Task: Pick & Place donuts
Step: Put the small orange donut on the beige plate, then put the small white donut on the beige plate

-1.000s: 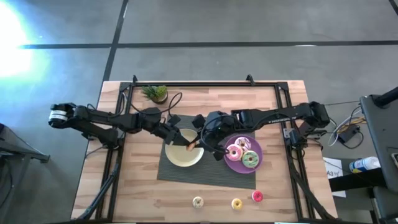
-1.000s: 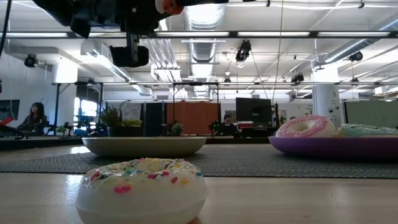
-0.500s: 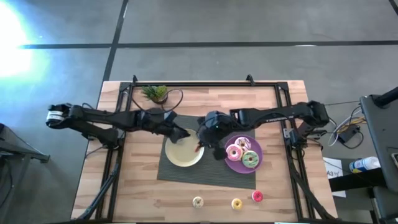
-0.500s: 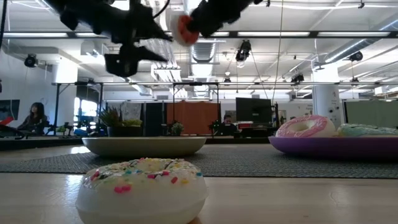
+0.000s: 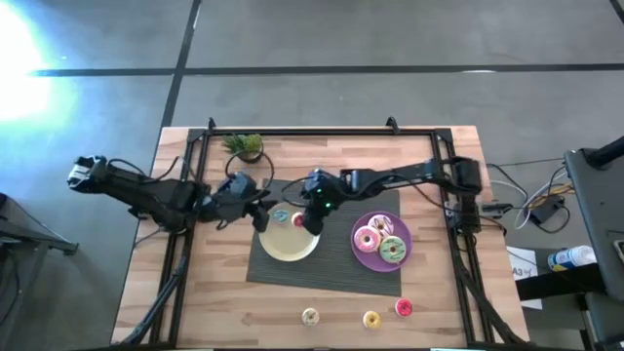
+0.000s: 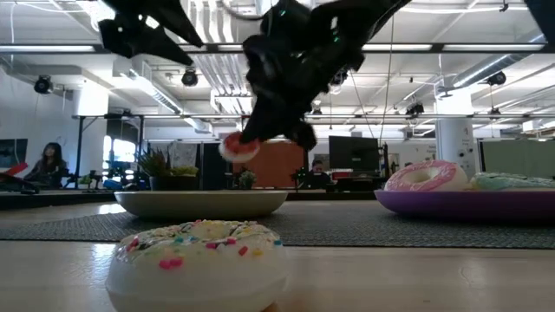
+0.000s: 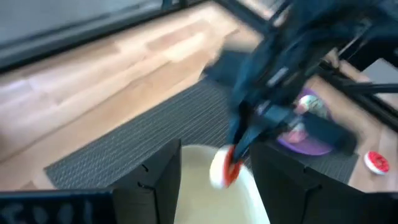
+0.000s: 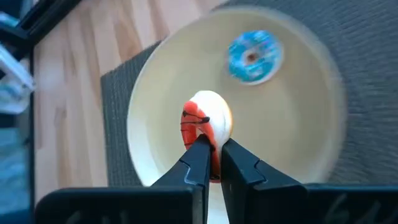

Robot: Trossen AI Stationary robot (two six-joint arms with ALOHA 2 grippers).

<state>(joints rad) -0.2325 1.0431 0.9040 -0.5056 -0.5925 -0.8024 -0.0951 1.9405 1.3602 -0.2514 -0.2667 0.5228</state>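
Observation:
My right gripper is shut on a red-iced donut over the cream plate. A blue donut lies flat in that plate. My left gripper stands open at the plate's left rim with nothing between its fingers; its wrist view shows the right gripper and red donut ahead. A pink donut and a green donut lie on the purple plate. Three more donuts, cream, yellow and red, lie near the front edge. My right gripper pinches the red donut between its two fingers, one on the iced face and one on the pale underside, at the ring's near part. The fingers slant down from the table's right. The donut stands on edge, lifted clear above the cream plate.
A dark woven mat lies under both plates. A small potted plant stands at the far left of the table. Bare wood lies in front of the mat around the three loose donuts. People sit in the room behind.
My left gripper has drawn back from the red donut toward the table's left edge. My right gripper has closed on the donut and come down over the cream plate. The blue donut now shows in the plate where the left arm stood.

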